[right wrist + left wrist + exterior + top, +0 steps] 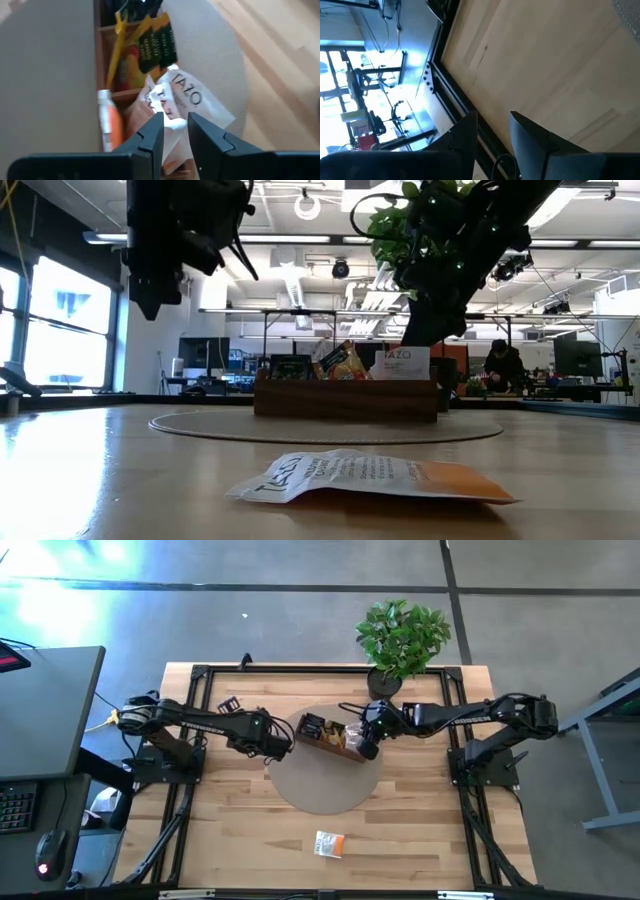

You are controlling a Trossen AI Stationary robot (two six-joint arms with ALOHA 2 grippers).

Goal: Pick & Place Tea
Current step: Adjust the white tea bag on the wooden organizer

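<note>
A brown wooden tray (330, 736) sits on a round grey mat, with several tea sachets standing in its compartments (150, 47). My right gripper (175, 131) hangs over the tray's right end, closing on a white sachet (186, 95) that also shows in the low view (405, 363). One white-and-orange sachet (329, 844) lies flat on the table near its near edge (370, 477). My left gripper (492, 131) hovers just left of the tray (272, 740), slightly open and holding nothing. My right gripper is closing its two fingers on the white sachet at the sachet's upper edge (172, 117), coming from above and pointing down. The sachet sits tilted below the fingers, its lower part inside the tray's right compartment among other sachets.
A potted plant (402, 640) stands at the far edge just behind the tray. Black frame rails (200, 690) run along the table's sides. Bare wood lies between the mat (325, 790) and the near edge. A desk with keyboard and mouse stands off the table's left.
</note>
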